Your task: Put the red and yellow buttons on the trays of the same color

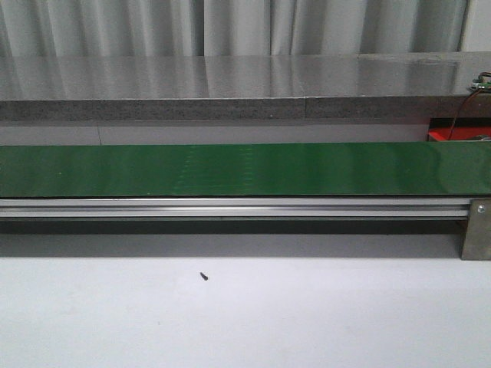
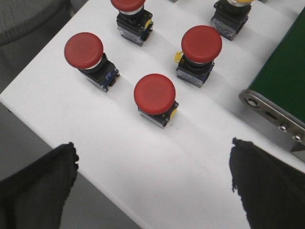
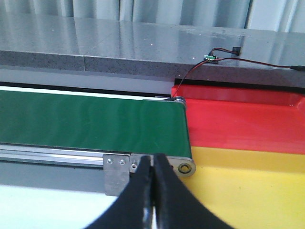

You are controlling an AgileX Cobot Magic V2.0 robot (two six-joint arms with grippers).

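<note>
- Step in hand, judged: pre-grasp, first pick not yet made; no button on belt [image 1: 245, 169] or on either tray.
- Left gripper [image 2: 152, 191]: fingers [image 2: 35, 186] spread wide, nothing between them, hovering above near edge of white surface [image 2: 95, 138].
- Red buttons on that surface: nearest [image 2: 155, 93] roughly centred between the fingers; another [image 2: 84, 50] off to one side, third [image 2: 201, 44] beyond, fourth [image 2: 128, 5] cut by frame edge.
- Yellow button [image 2: 236, 2] only partly in frame, far corner of the group, near belt end.
- Right gripper [image 3: 153, 200]: fingers pressed together, holding nothing, parked just short of belt end roller [image 3: 183, 168].
- Red tray [image 3: 243, 121] and yellow tray [image 3: 248, 186] side by side at that belt end, touching, red the farther from the gripper; both bare where visible.
- Front view: belt bare along whole visible length; small dark speck [image 1: 204, 276] on pale surface below, identity unclear.
- Next move, judged: lower left gripper over nearest red button, close on black body below the cap rather than the rounded cap, lift straight to avoid neighbours, set on belt or carry to red tray.
- Risk, judged: slip off smooth dome; knock to adjacent button.
- Writing: none legible; no brand or label readable on buttons, trays or belt frame.
</note>
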